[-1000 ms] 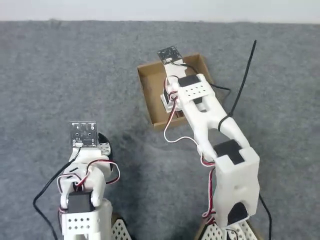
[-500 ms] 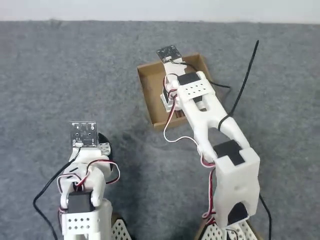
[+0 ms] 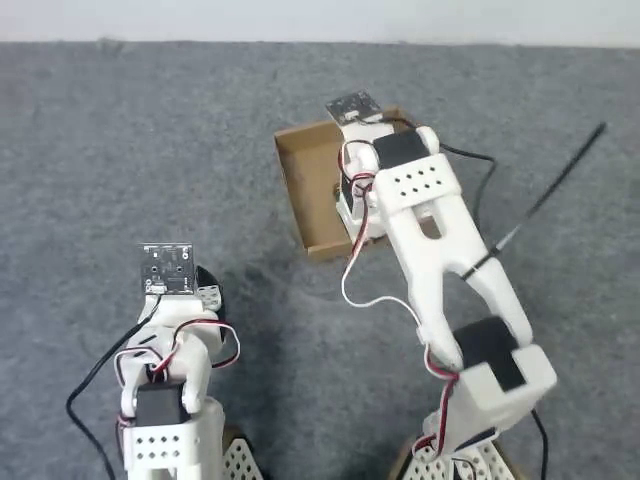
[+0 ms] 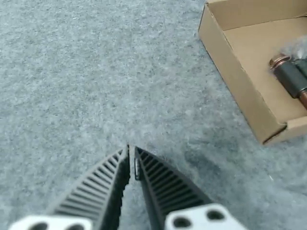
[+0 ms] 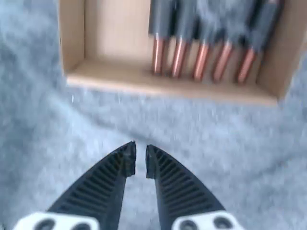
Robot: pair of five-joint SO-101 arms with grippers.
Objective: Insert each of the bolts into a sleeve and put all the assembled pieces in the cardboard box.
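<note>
The cardboard box (image 3: pixel 305 190) sits on the grey carpet at mid-back. Several copper bolts in dark sleeves (image 5: pixel 201 38) lie side by side inside the box (image 5: pixel 168 84). In the right wrist view my right gripper (image 5: pixel 139 153) hovers over carpet just outside one box wall, shut with nothing in it. The right arm (image 3: pixel 420 200) stretches over the box in the high view. My left gripper (image 4: pixel 132 154) is shut and empty above bare carpet, well short of the box (image 4: pixel 240 81), where one sleeved bolt (image 4: pixel 288 79) shows. The left arm (image 3: pixel 165 330) sits folded at the front left.
Grey carpet surrounds the box on all sides. A black cable (image 3: pixel 545 200) rises from the right arm toward the back right. The two arm bases stand at the front edge.
The right arm has swung a little to the right and its wrist has shifted toward the box's front side. The left arm has not moved.
</note>
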